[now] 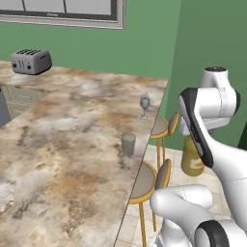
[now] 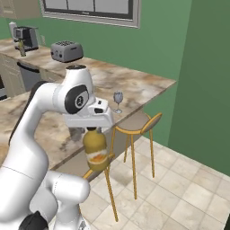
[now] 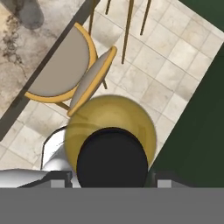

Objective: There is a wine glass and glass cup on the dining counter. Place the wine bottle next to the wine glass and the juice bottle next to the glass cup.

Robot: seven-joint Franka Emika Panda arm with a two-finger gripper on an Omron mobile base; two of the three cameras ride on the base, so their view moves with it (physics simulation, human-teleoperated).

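From the left base view, I carried the juice bottle (image 1: 192, 161) out past the edge of the table (image 1: 62, 159), hanging above the floor beside the stools (image 1: 147, 182). The glass cup (image 1: 128, 144) stood near that edge and the wine glass (image 1: 144, 105) farther along it, well apart from each other. My own forearm hid the bottle's neck here, so I judged that swinging in blind could knock the cup off the edge.

In the right base view, my gripper (image 2: 91, 129) was clamped on the juice bottle's (image 2: 95, 150) top, the amber body dangling below. It hung about level with the table's (image 2: 134, 90) edge. I reckoned that if I moved across without lifting, the body would strike the overhang and twist out of my hold. The wine glass (image 2: 118, 101) looked thin-stemmed and easy to topple.

In the hand view, I looked straight down on the black cap (image 3: 112, 157) and the bottle's rounded shoulders, with a stool seat (image 3: 59, 70) and floor tiles (image 3: 175, 57) beneath. A slip there would have meant a fall onto the floor. The grip sat only on the narrow top, so a quick swing could have set the heavy body swaying.
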